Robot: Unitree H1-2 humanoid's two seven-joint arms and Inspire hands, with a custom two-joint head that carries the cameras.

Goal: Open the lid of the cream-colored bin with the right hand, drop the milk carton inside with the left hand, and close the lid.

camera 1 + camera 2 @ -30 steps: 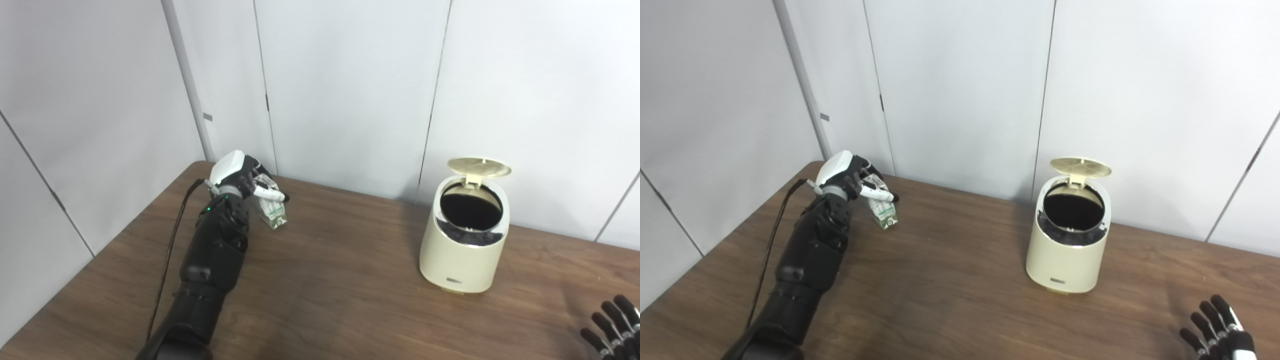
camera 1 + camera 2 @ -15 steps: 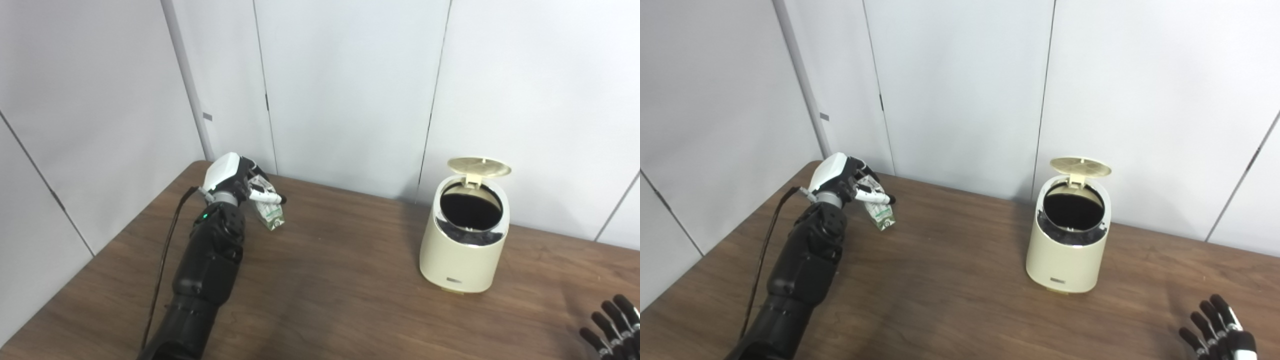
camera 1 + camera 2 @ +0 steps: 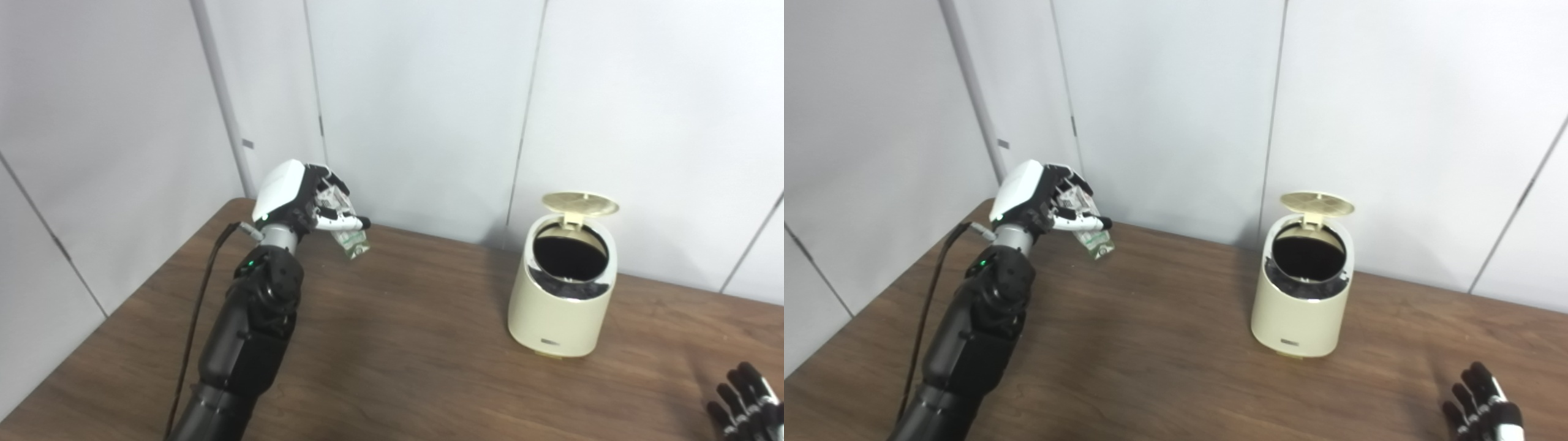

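The cream-colored bin (image 3: pixel 560 303) stands on the brown table at the right, its round lid (image 3: pixel 579 203) flipped up and the dark inside showing. My left hand (image 3: pixel 300 199) is shut on a small white and green milk carton (image 3: pixel 353 243) and holds it tilted in the air above the table's far left part, well left of the bin. My right hand (image 3: pixel 744 407) rests at the bottom right corner, fingers spread and empty, partly cut off by the picture's edge.
The wooden table (image 3: pixel 398 355) runs up to grey wall panels (image 3: pixel 416 110) behind. A black cable (image 3: pixel 199 306) hangs along my left forearm. The table's left edge lies close to my left arm.
My left hand has lifted the milk carton off the table and carried it up and a little right. The camera has shifted slightly. The bin, lid and right hand stay as they were.
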